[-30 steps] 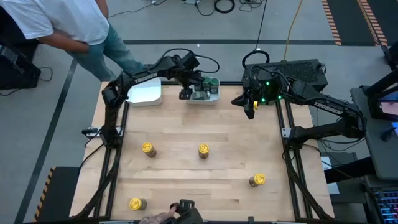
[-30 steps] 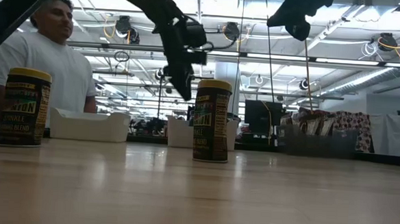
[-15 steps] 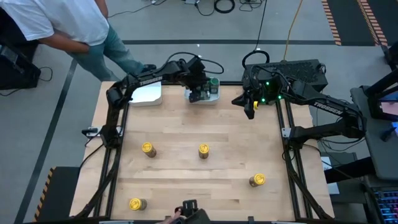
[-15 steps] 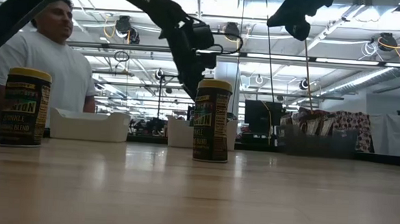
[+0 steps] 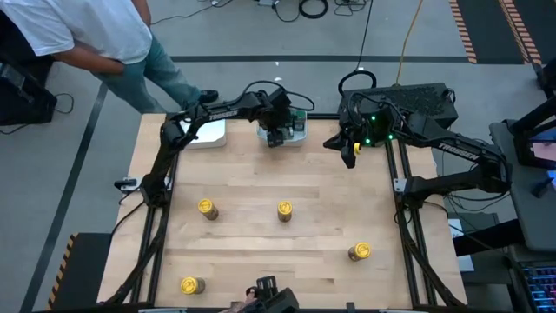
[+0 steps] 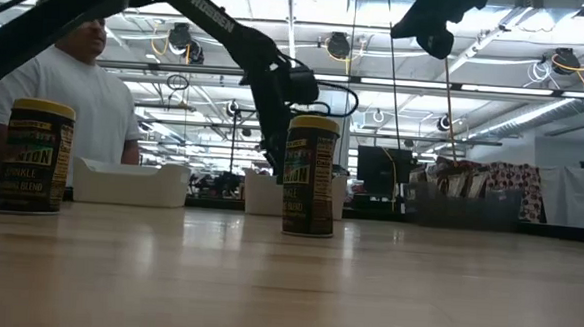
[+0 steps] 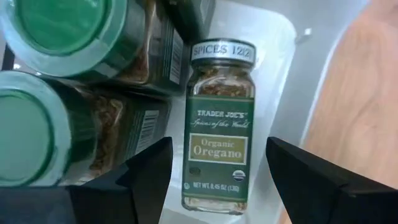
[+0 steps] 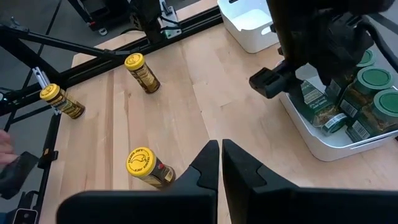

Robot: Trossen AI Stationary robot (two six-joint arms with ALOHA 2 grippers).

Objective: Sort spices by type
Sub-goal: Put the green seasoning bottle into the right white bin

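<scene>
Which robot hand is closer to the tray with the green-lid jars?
The left. Its end effector hangs right over the tray of green-lid jars. The right end effector waits off to the side, near the table's edge.

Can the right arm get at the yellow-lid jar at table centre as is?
Probably yes. The right gripper hangs shut above the far right edge, and only bare wood lies between it and the yellow-lid jar. It must open first.

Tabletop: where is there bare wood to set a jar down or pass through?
Bare wood spans the strip between the trays and the yellow-lid jars, plus the right side above the jar. Crowded: the green-lid tray, where the left claw hovers open over an oregano jar.
</scene>
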